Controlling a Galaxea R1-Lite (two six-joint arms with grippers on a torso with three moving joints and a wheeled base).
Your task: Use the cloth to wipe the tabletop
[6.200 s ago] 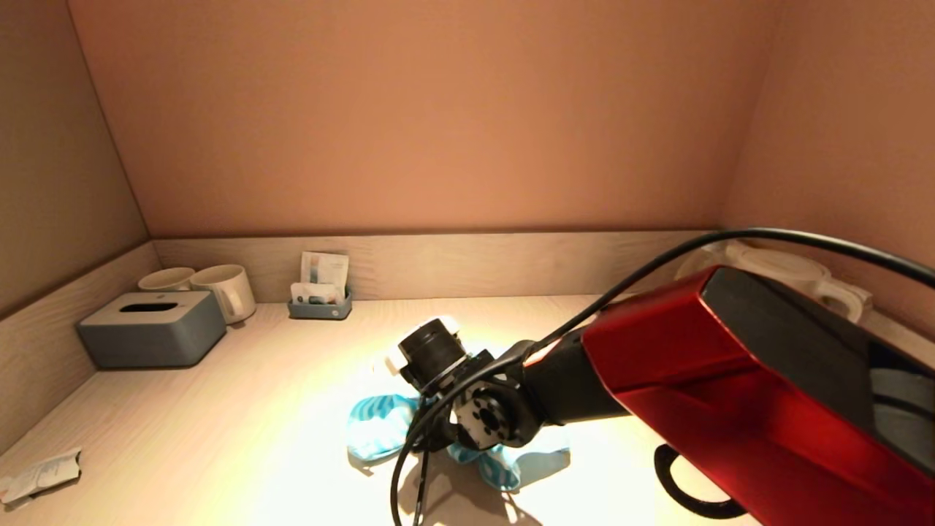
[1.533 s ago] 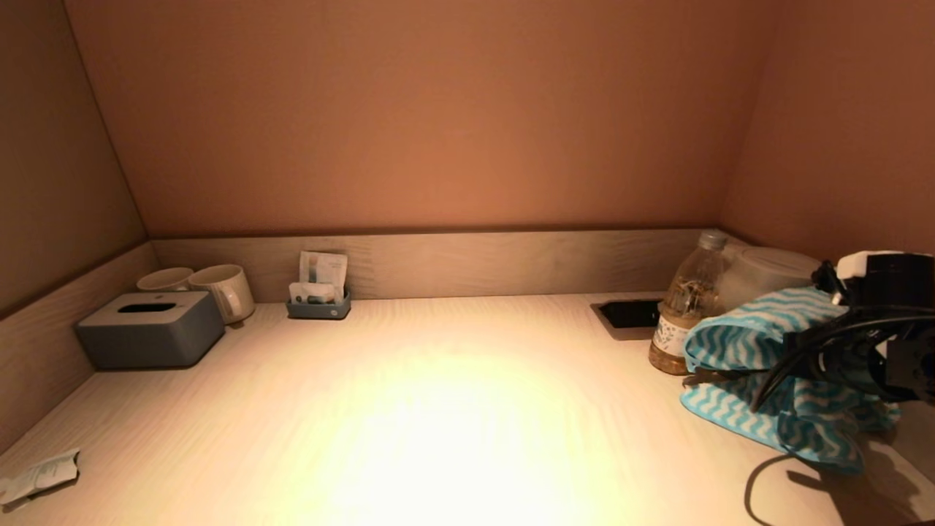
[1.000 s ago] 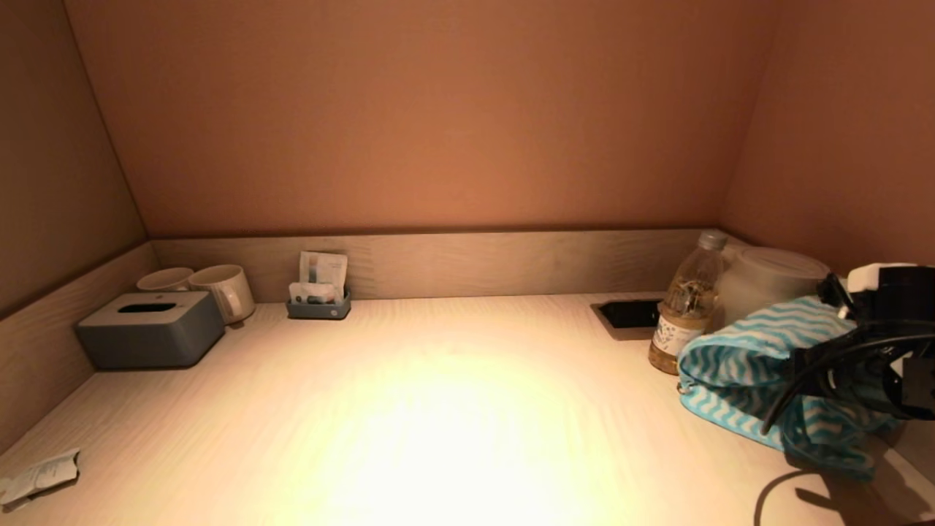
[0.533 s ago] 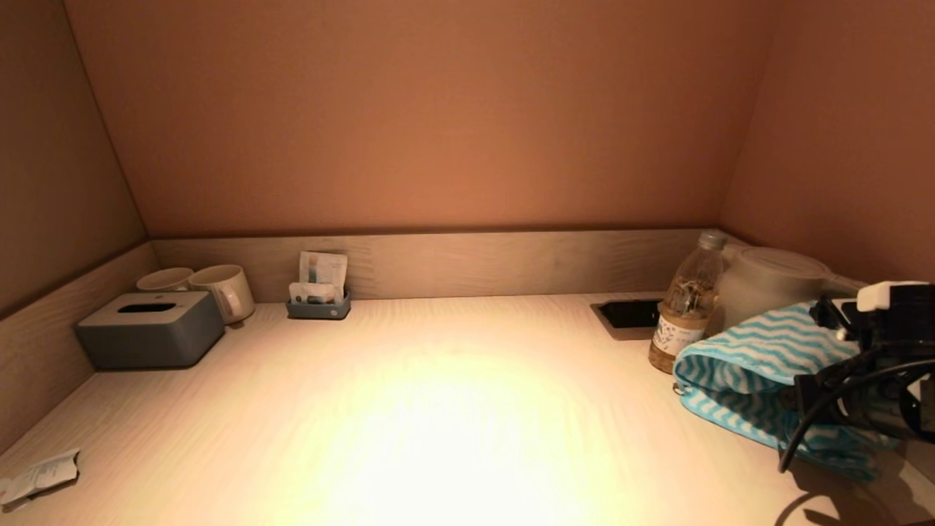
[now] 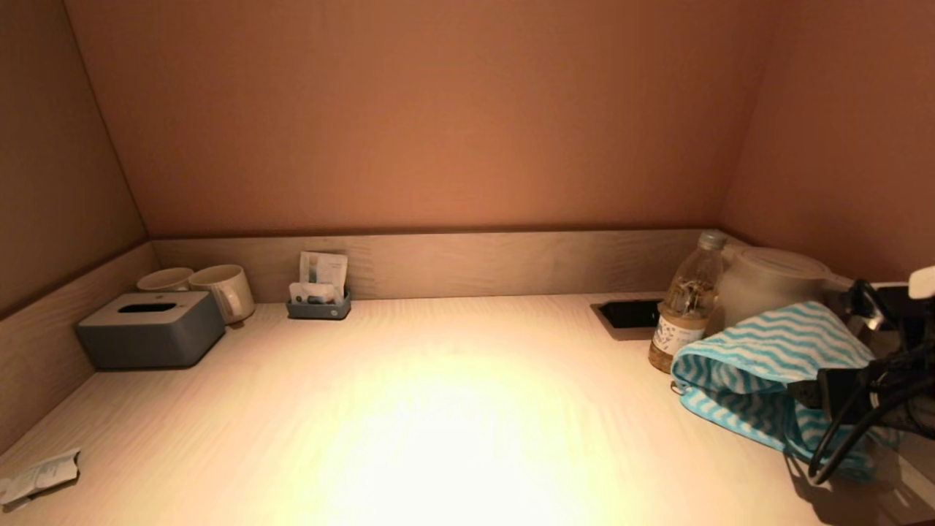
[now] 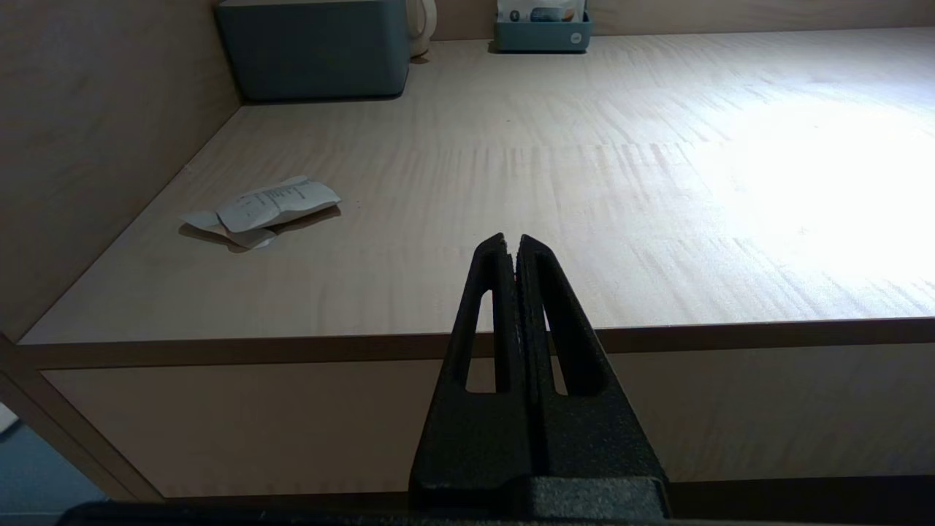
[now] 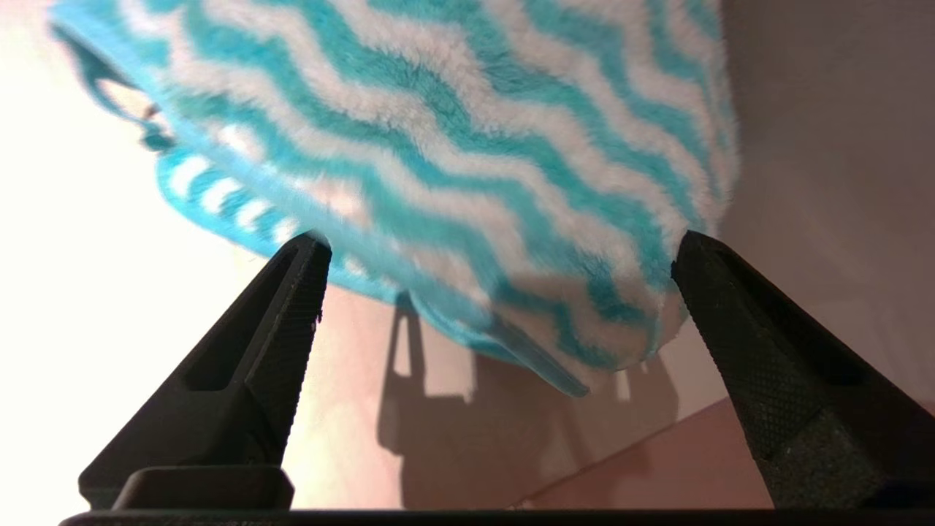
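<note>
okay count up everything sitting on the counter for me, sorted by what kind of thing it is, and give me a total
Mugs: 2
Tissue box: 1
Sachet holder: 1
Crumpled paper: 1
Bottle: 1
Kettle: 1
Cloth: 1
Total: 8

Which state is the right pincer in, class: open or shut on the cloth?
Open. In the right wrist view the right pincer has its fingers spread wide, and the striped cloth lies just beyond them, ungripped.
</note>
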